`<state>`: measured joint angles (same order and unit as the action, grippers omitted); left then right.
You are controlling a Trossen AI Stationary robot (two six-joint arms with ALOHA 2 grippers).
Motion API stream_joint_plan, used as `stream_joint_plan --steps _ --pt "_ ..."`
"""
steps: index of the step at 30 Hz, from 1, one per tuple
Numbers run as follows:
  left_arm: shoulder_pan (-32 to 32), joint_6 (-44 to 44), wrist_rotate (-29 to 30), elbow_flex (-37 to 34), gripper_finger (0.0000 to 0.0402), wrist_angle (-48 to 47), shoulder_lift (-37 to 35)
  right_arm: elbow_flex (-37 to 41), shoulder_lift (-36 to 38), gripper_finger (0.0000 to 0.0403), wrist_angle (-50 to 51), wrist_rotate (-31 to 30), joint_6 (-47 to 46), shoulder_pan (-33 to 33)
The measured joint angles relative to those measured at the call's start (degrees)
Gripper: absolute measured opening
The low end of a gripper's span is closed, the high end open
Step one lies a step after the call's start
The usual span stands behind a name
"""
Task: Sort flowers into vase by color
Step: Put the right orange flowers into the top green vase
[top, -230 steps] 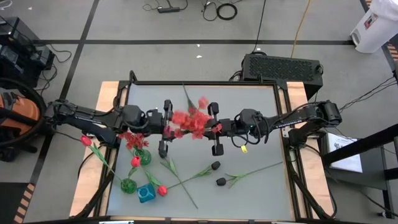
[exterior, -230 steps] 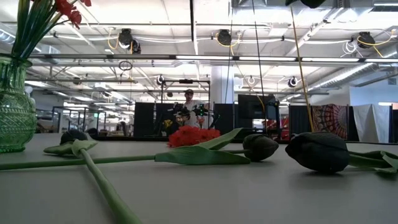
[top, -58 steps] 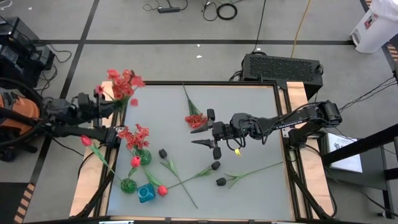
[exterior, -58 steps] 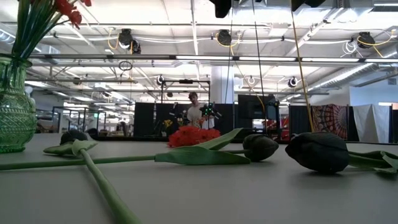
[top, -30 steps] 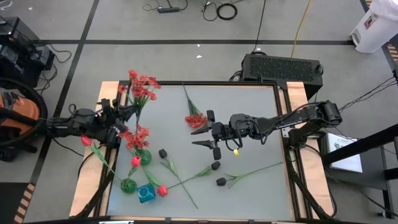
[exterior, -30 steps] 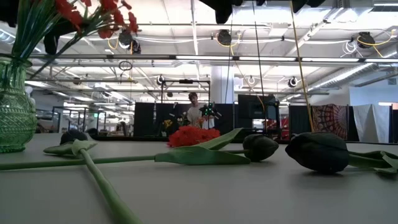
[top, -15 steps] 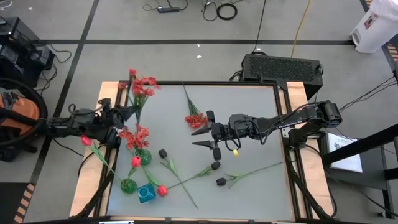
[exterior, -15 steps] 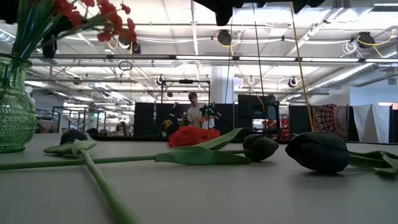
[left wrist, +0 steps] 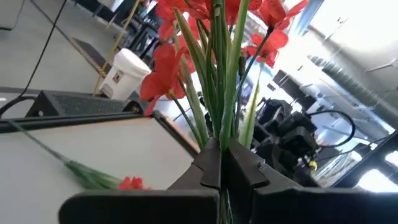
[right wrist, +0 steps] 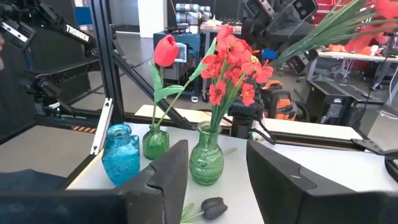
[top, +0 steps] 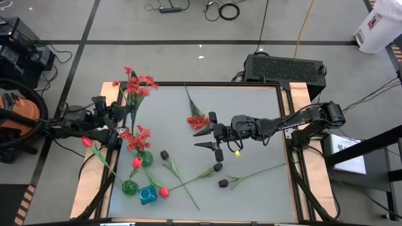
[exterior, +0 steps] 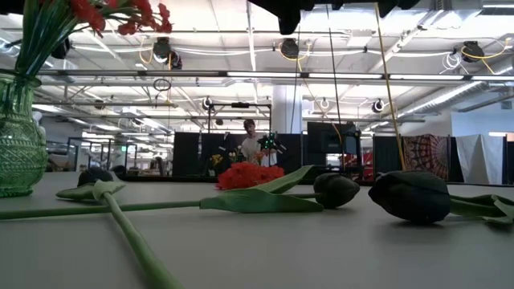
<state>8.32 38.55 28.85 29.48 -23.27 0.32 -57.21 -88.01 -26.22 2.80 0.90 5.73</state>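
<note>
Red blooms aloft in the left gripper [left wrist: 221, 163]
Jaws clamp the red flower bunch [top: 137, 85] by its stems, near the green vase [top: 144, 157]; splayed stems could miss its neck; right gripper [top: 210, 131] waits, jaws wide.

place: robotics lab | cues: floor cables [top: 221, 9], ceiling lights [exterior: 265, 75], other robot rigs [right wrist: 186, 12]

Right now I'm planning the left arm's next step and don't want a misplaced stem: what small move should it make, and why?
Probably swing the left gripper, shut on the red flower bunch, toward the green vase that already holds matching red blooms, stems pointed down. The bunch hangs above the table's far-left corner, away from that vase. The right gripper waits open at mid-table.
</note>
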Motion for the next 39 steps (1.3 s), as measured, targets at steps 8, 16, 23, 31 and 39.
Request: stream_joint_plan --steps 8,16,23,31,39 --pt "0.0 -0.3 -0.3 5.3 0.0006 -10.8 -0.1 0.0 0.0 0.0155 0.2 0.0 -0.8 0.0" --pt "0.0 -0.3 -3.9 5.3 0.0006 -11.3 -0.1 0.0 0.0 0.0155 7.1 0.0 -2.2 0.0" --pt "0.0 -0.2 -3.9 5.2 0.0006 -11.3 -0.1 0.0 0.0 0.0155 13.5 0.0 -1.9 0.0" --pt "0.0 0.1 -3.6 2.3 0.0006 -6.7 -0.1 0.0 0.0 0.0155 14.1 -0.5 -1.3 0.0" --pt "0.0 0.1 -3.4 2.2 0.0006 -4.2 -0.1 0.0 0.0 0.0155 14.0 -7.5 -0.2 0.0"
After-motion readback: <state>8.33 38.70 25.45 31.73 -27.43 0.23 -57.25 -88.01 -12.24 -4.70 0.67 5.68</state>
